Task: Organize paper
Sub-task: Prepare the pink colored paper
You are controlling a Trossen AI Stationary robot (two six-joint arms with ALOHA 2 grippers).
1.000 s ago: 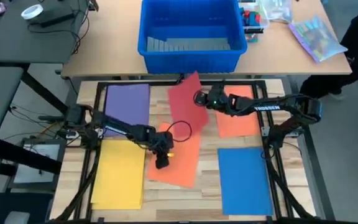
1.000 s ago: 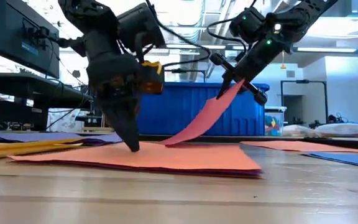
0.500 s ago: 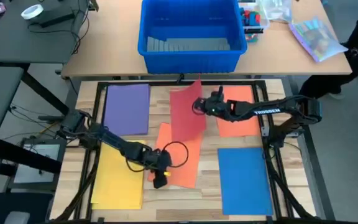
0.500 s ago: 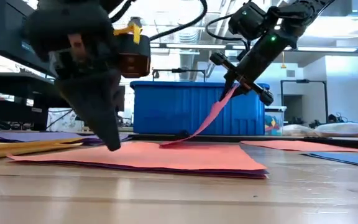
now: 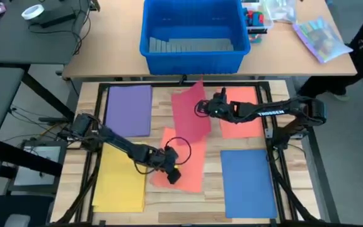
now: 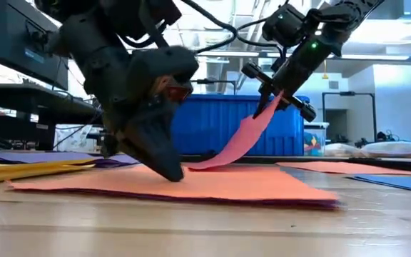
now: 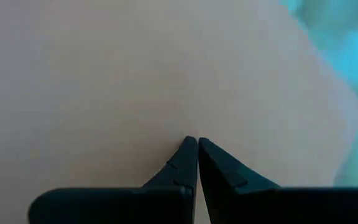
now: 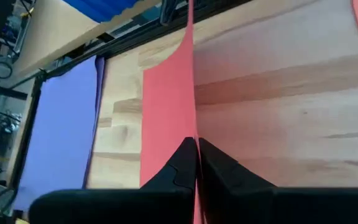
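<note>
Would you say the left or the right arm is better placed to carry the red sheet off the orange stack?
Right: the right gripper is already shut on the red sheet, lifting one edge. The left gripper is shut, pressing down the orange stack.

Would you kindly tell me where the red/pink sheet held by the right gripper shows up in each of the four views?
High view: the red/pink sheet lies centre, below the blue bin.
Low view: right of centre, it hangs curved from the right gripper, before the bin.
Left wrist view: not identifiable.
Right wrist view: centre, it runs up from the fingers.
Shared landmark: the blue bin.
</note>
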